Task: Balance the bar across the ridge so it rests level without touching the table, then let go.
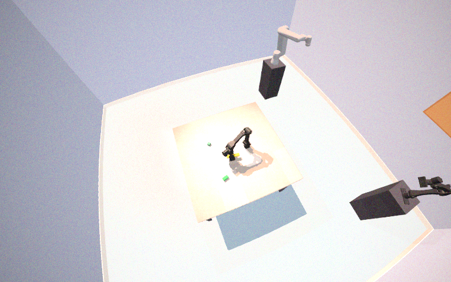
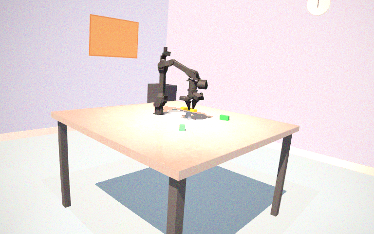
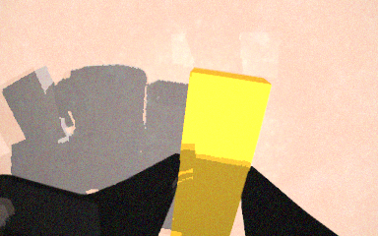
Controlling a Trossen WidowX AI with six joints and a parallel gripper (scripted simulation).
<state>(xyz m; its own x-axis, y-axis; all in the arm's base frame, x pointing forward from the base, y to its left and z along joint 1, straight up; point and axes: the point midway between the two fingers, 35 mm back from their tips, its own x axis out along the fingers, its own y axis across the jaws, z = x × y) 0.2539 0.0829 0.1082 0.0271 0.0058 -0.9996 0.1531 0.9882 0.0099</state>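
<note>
A yellow bar is pinched between the fingers of my gripper, which is shut on it. The bar sticks out on both sides of the fingers and looks roughly level, above the table. A small blue-grey ridge shows just under the bar in the exterior view. The bar hides it in the wrist view, and I cannot tell whether bar and ridge touch.
A small green block and a longer green block stand on the table, apart from the bar. The arm's base stands on the same table. The arm's shadow falls around the gripper.
</note>
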